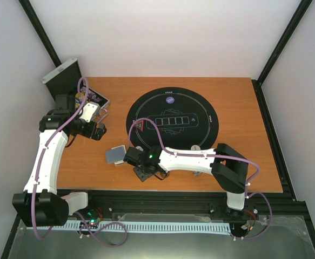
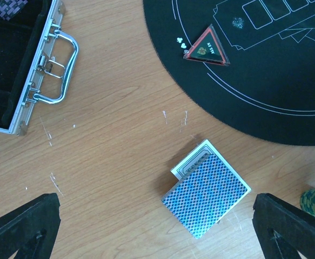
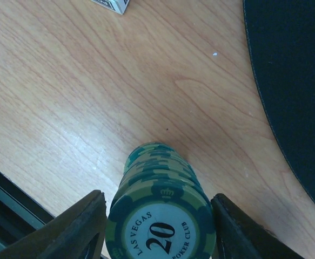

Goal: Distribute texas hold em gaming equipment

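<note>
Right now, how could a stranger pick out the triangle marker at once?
Find the round black mat on the table. Near its edge facing the silver case lies the triangle marker, the only red-rimmed, three-cornered piece; the button disc is round.

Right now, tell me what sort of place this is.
Likely a robot test bench set for poker: white-walled wooden table, round black poker mat, silver chip case, deck of cards.

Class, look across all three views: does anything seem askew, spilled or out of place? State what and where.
Only the blue-backed card pile, lying on the bare wood beside the black mat, stands out. It is not squared: a white-edged piece juts out from beneath one corner. Nothing looks spilled or damaged.
</note>
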Motion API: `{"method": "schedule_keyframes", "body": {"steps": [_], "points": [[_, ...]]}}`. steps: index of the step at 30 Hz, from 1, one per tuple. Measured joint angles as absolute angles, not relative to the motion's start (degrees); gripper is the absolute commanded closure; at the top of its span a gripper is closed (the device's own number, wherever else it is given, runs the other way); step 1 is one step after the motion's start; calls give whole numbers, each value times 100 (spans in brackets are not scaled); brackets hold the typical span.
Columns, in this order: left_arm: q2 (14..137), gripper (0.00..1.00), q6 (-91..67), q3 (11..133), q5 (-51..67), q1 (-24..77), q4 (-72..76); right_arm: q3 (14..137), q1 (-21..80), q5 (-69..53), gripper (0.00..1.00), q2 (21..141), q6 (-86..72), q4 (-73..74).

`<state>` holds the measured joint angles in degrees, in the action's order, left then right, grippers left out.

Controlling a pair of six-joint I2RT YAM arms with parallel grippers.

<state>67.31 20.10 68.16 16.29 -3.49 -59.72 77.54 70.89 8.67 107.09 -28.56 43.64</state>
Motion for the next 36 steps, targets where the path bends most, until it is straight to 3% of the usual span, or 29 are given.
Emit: {"method": "schedule_keyframes", "body": {"steps": [14,22,36], "points": [[6672,0,2023,6711,1653,-349,-5955,7881,7089,926,53,10709,-2856,4397],[6646,0,2025,6711,1658,-349,-5955,7905,7085,976,46,10709,-2847,4407],[6615,0,2067,6711,1658,-349,-5955,7865,7035,976,49,10709,-2847,4364]]}}
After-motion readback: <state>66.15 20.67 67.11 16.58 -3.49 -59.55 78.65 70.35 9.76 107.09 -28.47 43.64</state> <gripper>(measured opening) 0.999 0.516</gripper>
